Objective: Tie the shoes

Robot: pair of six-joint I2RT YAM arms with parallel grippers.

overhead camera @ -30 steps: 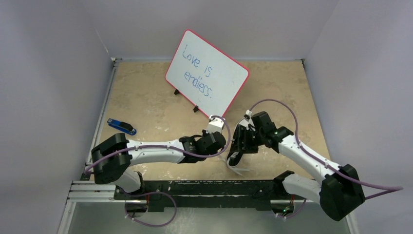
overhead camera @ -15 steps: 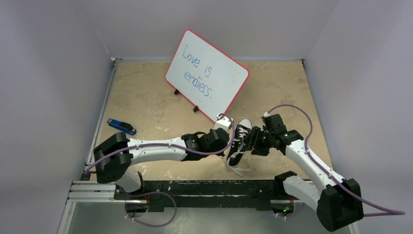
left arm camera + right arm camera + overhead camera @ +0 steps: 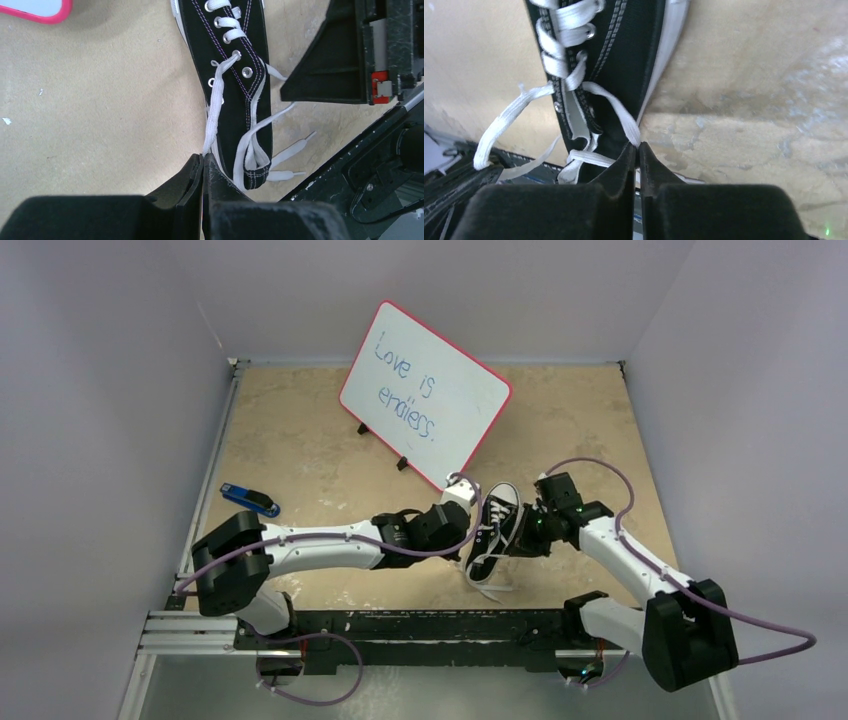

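Note:
The small black sneaker (image 3: 497,528) lies on the tan table between my two grippers, its white toe cap pointing away from the arms. In the left wrist view the shoe (image 3: 240,75) fills the upper middle, and my left gripper (image 3: 204,158) is shut on a white lace (image 3: 215,110) that runs taut from the eyelets to the fingertips. My right gripper (image 3: 638,146) sits at the shoe's (image 3: 624,50) other side, shut on the other lace (image 3: 621,117) just beside the sole edge. Loose lace ends (image 3: 290,150) trail past the heel.
A pink-rimmed whiteboard (image 3: 425,395) stands propped behind the shoe. A small blue-and-black tool (image 3: 250,500) lies at the left. The black base rail (image 3: 420,625) runs along the near edge, close to the heel. Grey walls enclose the table.
The right arm swung off the top of the shoe to its right side, uncovering it, and its jaws shut on a lace. The left gripper shifted slightly right, still shut.

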